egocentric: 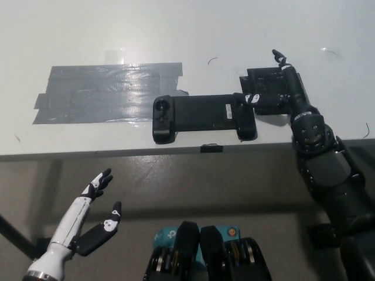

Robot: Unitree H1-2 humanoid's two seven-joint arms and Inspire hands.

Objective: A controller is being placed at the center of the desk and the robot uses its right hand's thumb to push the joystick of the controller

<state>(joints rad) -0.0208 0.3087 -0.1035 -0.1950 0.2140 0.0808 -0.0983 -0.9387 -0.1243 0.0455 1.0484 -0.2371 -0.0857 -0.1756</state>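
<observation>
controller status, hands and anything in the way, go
Black right hand open, beside the long black game controller's right end. White left hand open, resting below the white desk edge. Nothing blocking the controller.

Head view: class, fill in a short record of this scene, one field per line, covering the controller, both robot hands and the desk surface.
controller: black controller lying flat near the desk's front edge
right hand: black right hand at the controller's right end, fingers apart, thumb beside the right grip
left hand: white left hand open, below the desk edge, resting
desk: white desk with a grey tape patch left of the controller
</observation>
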